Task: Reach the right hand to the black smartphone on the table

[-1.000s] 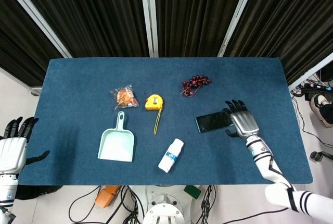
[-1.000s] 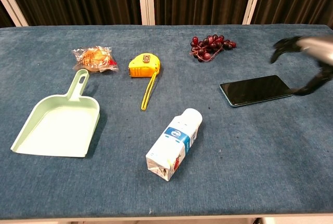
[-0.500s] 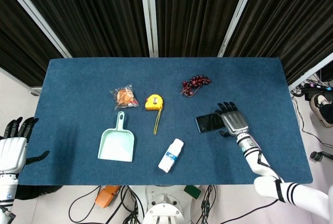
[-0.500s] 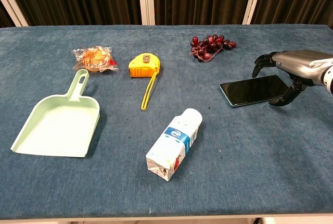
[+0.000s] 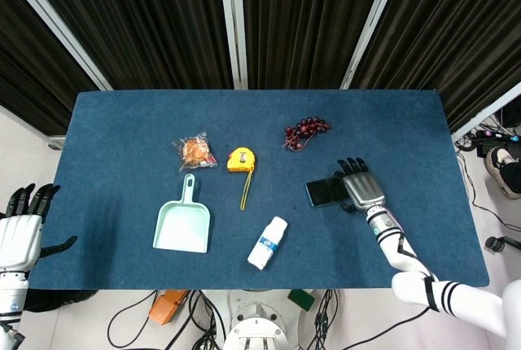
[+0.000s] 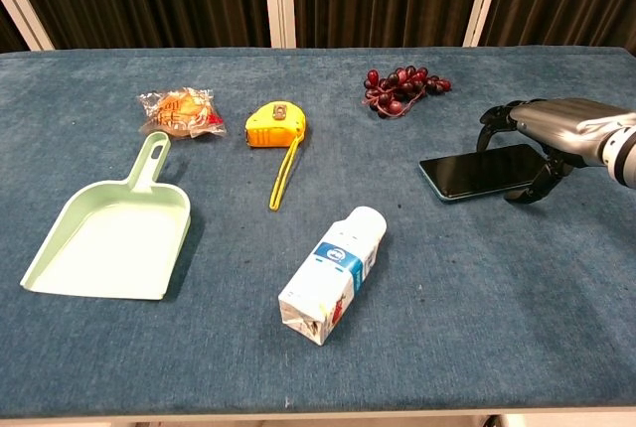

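Observation:
The black smartphone [image 5: 326,192] [image 6: 475,173] lies flat on the blue table, right of centre. My right hand [image 5: 361,187] [image 6: 542,129] hovers over the phone's right end, palm down, fingers spread and curved over it, thumb at the near edge. I cannot tell whether the fingertips touch the phone. Off the table's left edge, my left hand [image 5: 19,224] hangs with its fingers spread and nothing in it.
A bunch of dark red grapes [image 5: 304,132] [image 6: 401,86] lies behind the phone. A milk carton [image 5: 268,242] [image 6: 333,274] lies on its side, front centre. A yellow tape measure [image 5: 240,161], a wrapped snack [image 5: 194,151] and a mint dustpan [image 5: 183,221] sit left.
My right hand has slid left from beside the phone's right end to over it. The phone and left hand stayed still.

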`<control>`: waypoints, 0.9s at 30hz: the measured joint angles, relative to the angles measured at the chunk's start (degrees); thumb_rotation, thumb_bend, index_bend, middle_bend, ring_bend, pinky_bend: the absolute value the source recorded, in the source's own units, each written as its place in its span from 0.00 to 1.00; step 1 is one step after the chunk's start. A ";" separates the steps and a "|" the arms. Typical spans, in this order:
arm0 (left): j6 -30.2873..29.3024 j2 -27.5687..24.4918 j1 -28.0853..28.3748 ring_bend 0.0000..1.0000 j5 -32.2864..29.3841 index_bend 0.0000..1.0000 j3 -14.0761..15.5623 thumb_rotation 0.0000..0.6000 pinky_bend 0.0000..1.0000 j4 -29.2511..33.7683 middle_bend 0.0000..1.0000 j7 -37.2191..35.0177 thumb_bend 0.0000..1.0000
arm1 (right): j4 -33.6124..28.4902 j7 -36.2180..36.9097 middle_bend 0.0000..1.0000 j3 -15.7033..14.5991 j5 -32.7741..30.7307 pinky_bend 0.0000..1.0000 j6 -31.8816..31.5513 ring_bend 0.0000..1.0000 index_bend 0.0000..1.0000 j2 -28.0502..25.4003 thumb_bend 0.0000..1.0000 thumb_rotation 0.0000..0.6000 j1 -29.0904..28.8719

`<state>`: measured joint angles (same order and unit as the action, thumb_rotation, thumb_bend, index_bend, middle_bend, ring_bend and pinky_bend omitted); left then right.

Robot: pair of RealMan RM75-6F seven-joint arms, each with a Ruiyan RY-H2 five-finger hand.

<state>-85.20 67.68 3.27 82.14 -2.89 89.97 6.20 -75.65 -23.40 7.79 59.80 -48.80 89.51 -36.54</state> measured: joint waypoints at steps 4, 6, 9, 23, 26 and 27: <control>-0.01 -0.02 0.02 0.03 -0.02 0.11 -0.05 1.00 0.00 -0.02 0.09 0.02 0.11 | 1.48 0.19 0.12 0.03 -0.32 0.00 0.33 0.00 0.39 0.84 0.47 1.00 -0.55; -0.04 -0.08 0.05 0.03 0.01 0.11 -0.08 1.00 0.00 -0.02 0.09 0.05 0.11 | 2.09 0.43 0.12 0.15 -0.51 0.00 0.52 0.00 0.40 1.20 0.52 1.00 -0.85; -0.12 -0.21 0.00 0.03 -0.07 0.11 -0.12 1.00 0.00 0.00 0.09 0.06 0.11 | 2.34 0.73 0.12 0.27 -0.77 0.00 0.93 0.00 0.40 1.22 0.61 1.00 -1.25; 0.27 0.19 0.12 0.03 -0.28 0.11 -0.19 1.00 0.00 -1.13 0.09 -0.88 0.11 | -7.70 -1.28 0.12 -2.41 -0.81 0.00 3.93 0.00 0.43 -8.70 0.73 1.00 -2.08; 0.42 0.36 0.21 0.03 -0.27 0.11 -0.20 1.00 0.00 -1.54 0.09 -1.17 0.11 | -11.70 -2.23 0.12 -3.67 -0.93 0.00 4.36 0.00 0.43 -11.95 0.73 1.00 -2.08; 0.48 0.41 0.27 0.03 -0.25 0.11 -0.22 1.00 0.00 -1.65 0.09 -1.27 0.11 | -12.84 -2.52 0.12 -3.98 -1.10 0.00 4.47 0.00 0.43 -12.88 0.73 1.00 -2.12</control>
<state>-84.72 68.09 3.54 81.89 -3.11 88.31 4.93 -88.49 -25.92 3.81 58.70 -44.34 76.64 -38.66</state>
